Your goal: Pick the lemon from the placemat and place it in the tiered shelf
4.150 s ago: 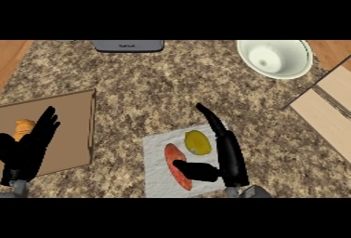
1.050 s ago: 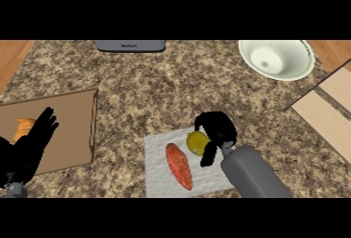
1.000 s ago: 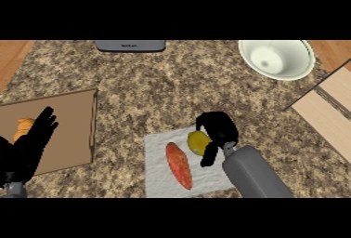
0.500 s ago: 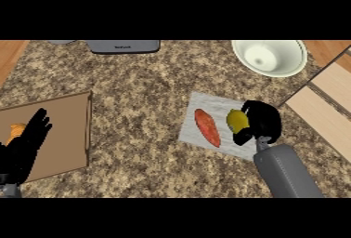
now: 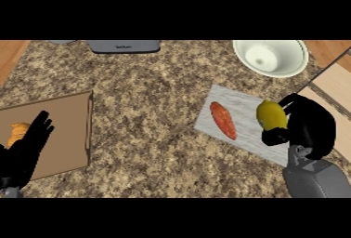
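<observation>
1. The left hand (image 5: 26, 151) rests at the view's 8 o'clock edge, fingers straight and spread, over a brown board (image 5: 68, 135) that carries a small orange thing (image 5: 18, 134).
2. A speckled bench (image 5: 151, 107) fills the middle; a grey appliance (image 5: 123, 45) sits at 12 o'clock.
3. A pale placemat (image 5: 237, 109) lies at 3 o'clock with an orange-red vegetable (image 5: 224, 120) on it.
4. A white bowl (image 5: 270, 58) stands at 1 o'clock.
5. The right hand (image 5: 306, 128) curls around the lemon (image 5: 271, 115), over the placemat's right end.
6. A light wooden shelf (image 5: 336, 83) lies at the right edge, at 2 o'clock from the lemon.
</observation>
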You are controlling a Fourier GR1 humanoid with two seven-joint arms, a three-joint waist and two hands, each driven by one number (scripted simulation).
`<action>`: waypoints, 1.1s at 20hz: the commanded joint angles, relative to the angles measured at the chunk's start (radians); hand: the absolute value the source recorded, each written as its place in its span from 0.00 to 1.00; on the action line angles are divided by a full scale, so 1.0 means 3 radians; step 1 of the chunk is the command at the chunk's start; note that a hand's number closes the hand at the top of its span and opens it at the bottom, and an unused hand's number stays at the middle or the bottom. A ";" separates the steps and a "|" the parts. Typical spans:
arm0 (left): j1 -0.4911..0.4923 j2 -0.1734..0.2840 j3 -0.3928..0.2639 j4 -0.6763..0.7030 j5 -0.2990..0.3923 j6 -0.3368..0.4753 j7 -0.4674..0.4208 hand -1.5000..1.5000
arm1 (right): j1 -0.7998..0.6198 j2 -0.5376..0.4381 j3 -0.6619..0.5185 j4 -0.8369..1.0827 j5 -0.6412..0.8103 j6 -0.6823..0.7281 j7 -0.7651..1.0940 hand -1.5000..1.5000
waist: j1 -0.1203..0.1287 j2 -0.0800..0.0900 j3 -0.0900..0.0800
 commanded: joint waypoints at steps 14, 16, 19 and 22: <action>-0.0203 -0.0016 -0.0010 0.0035 -0.0068 -0.0001 0.0215 0.50 | -0.0451 0.0300 -0.0217 -0.2566 0.0232 0.1254 0.1150 1.00 | 0.0046 0.0016 -0.0002; -0.0071 -0.0096 -0.0032 0.0082 -0.0128 0.0011 -0.0028 0.50 | -0.0788 0.0286 -0.0349 -0.2492 0.0211 0.1368 0.1193 1.00 | 0.0057 0.0015 -0.0004; -0.0144 0.0072 0.0116 0.0024 0.0036 -0.0132 0.0134 0.50 | -0.0866 0.0166 -0.0422 -0.2519 0.0348 0.1485 0.1120 1.00 | 0.0052 0.0008 -0.0003; -0.0127 -0.0006 0.0030 0.0019 -0.0035 -0.0086 0.0112 0.50 | -0.1186 -0.0071 -0.0762 -0.2163 0.0343 0.1672 0.1020 1.00 | 0.0035 0.0000 -0.0007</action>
